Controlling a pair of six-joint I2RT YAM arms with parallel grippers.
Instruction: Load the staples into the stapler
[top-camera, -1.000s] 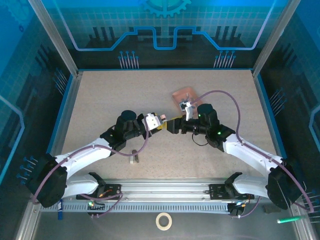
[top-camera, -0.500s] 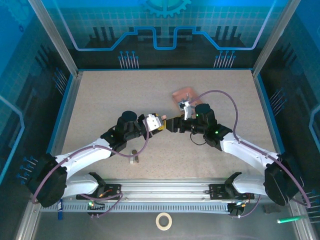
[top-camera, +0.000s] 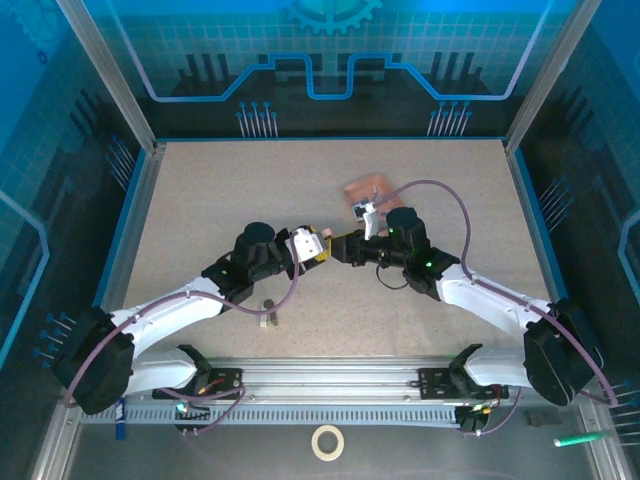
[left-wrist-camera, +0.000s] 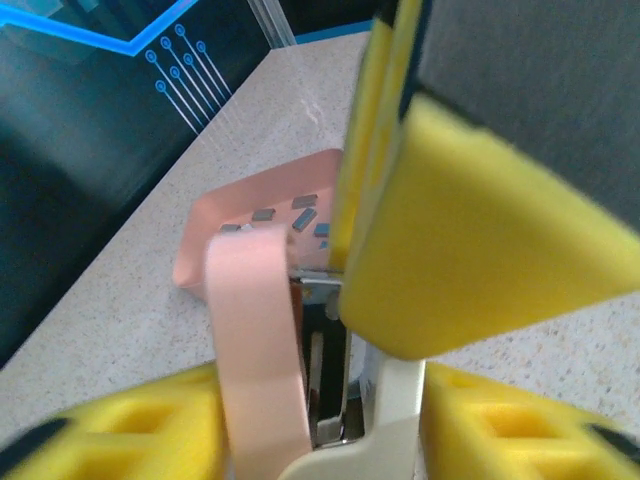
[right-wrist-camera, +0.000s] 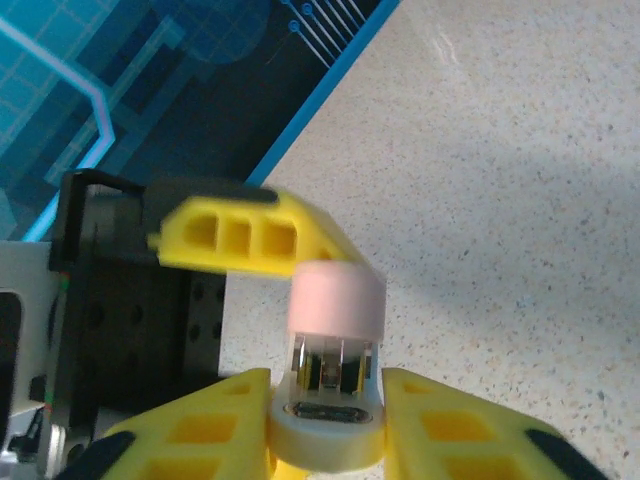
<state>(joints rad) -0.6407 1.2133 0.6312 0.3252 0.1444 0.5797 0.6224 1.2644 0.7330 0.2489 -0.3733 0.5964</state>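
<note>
Your right fingers (right-wrist-camera: 440, 430) are closed on one stapler (right-wrist-camera: 325, 432). The two yellow pads of the right gripper (right-wrist-camera: 325, 400) press its rounded white end from either side. The stapler stands open, with its pale pink top arm (left-wrist-camera: 255, 340) swung up away from the white body and a metal channel showing between them.

Your left fingers (left-wrist-camera: 110, 425), also two yellow pads, flank the same stapler low down. The left gripper (left-wrist-camera: 320, 410) sits so close around it that you cannot tell whether the pads grip it or only stand beside it.

From above, your two grippers meet tip to tip over the middle of the speckled beige table (top-camera: 200, 200), with the stapler between them.

Just past the stapler, in the left wrist view, one finger of the right gripper appears as a large yellow block. Beyond it, one shallow pink tray (left-wrist-camera: 250, 190) lies flat on the table, near the right gripper. In the tray you can count at least six staples (left-wrist-camera: 263, 214). They are small dark grey strips lying loose and apart from each other. The yellow finger hides part of the tray.
</note>
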